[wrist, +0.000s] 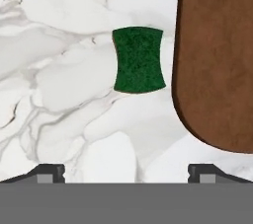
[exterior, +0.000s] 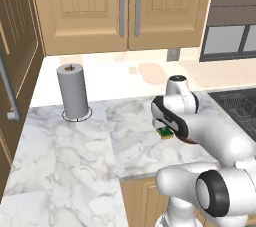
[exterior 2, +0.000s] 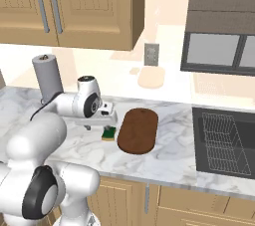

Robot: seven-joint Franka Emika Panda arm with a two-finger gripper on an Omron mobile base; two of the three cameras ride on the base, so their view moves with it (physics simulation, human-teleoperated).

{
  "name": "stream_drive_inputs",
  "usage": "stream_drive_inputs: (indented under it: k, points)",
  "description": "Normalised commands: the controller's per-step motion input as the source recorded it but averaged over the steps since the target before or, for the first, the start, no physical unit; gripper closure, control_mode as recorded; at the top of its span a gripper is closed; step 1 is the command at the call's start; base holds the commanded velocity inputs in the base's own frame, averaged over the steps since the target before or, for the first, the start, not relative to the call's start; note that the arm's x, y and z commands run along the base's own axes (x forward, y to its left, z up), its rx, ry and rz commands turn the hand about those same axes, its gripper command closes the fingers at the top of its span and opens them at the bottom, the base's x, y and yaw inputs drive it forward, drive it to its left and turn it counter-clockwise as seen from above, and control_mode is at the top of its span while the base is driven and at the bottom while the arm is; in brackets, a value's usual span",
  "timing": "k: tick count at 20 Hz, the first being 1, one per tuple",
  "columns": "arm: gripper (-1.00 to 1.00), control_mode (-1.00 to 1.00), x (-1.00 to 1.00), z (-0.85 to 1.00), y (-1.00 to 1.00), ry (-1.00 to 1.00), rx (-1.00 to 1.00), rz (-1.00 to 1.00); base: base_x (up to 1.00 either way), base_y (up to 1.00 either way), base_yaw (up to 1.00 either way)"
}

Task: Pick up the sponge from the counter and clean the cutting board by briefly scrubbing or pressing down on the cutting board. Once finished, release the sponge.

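The sponge [wrist: 138,60], green side up, lies flat on the white marble counter [wrist: 64,80], a short gap left of the dark brown cutting board [wrist: 217,60]. My gripper [wrist: 126,172] hangs open straight above the counter, and the sponge is ahead of its fingertips [wrist: 49,171], untouched. In the right base view the gripper [exterior 2: 102,122] hovers just over the sponge [exterior 2: 109,133], which sits at the left edge of the oval cutting board [exterior 2: 138,130]. From the left base view the sponge [exterior: 166,133] peeks out from under my arm, on the counter [exterior: 75,146].
A grey paper-towel roll [exterior 2: 47,75] stands at the back left of the counter. A dark sink with a wire rack [exterior 2: 221,140] lies to the right of the board. Wooden cabinets [exterior 2: 74,6] hang overhead.
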Motion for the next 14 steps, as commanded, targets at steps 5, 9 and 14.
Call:
stream_drive_inputs:
  k: [5, 9, 14]
  points:
    - [-1.0, -1.0, 0.39, -0.33, -0.03, 0.0, 0.0, 0.0, 0.0, 0.0, 0.0]
    - [-1.0, -1.0, 0.38, -0.31, 0.0, 0.0, 0.0, 0.0, 0.0, 0.0, 0.0]
    - [-1.0, -1.0, 0.25, -0.27, -0.03, 0.0, 0.0, 0.0, 0.0, 0.0, 0.0]
